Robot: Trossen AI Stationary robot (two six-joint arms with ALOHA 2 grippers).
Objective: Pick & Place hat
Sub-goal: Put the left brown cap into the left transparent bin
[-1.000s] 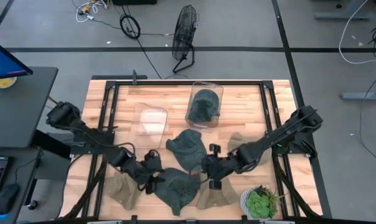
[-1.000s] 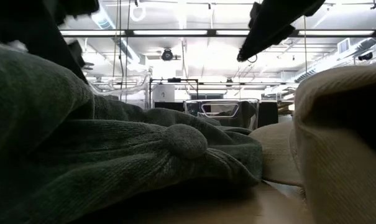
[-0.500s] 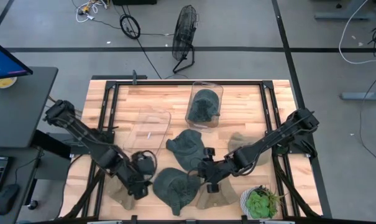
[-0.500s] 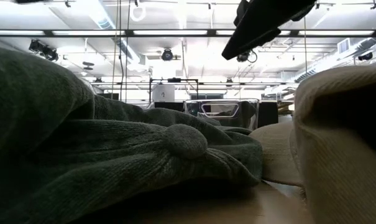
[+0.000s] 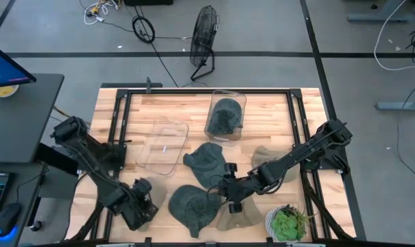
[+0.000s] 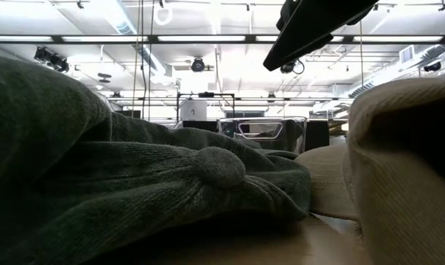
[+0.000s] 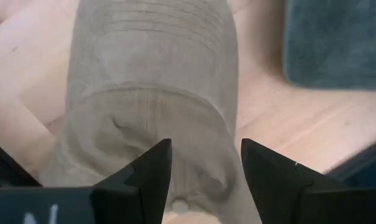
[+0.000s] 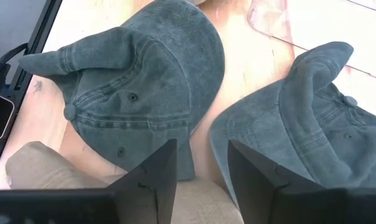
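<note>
Nearest the front edge of the wooden table (image 5: 262, 110), a small potted plant (image 5: 287, 222) sits at the right corner. To its left lies a tan cap (image 5: 237, 216), and left of that a dark green cap (image 5: 191, 207), crown up (its top button fills the foreground of the low view (image 6: 219, 166)).

At the front left corner, the left gripper (image 5: 143, 209) hangs low over another tan cap (image 7: 151, 93), which it mostly hides from above. In the left wrist view its two dark fingers (image 7: 148, 174) stand apart, one to each side of the cap's crown, and they have hold of nothing.

The right gripper (image 5: 229, 193) is poised between the front green cap and the front tan cap, just above them. Its fingers (image 8: 155, 177) are spread and empty, with both green caps visible beyond them.

Slightly farther back, near the table's middle, a second dark green cap (image 5: 207, 163) rests flat, close to the first but apart from it. To its right, partly under the right arm, lies a third tan cap (image 5: 267, 162).

Farther back on the left is an empty clear plastic bin (image 5: 163, 145). At the far middle, a second clear bin (image 5: 225, 115) holds a dark green cap (image 5: 225, 116) inside it.

Beyond the table, a black floor fan (image 5: 204, 41) stands on the grey floor.
</note>
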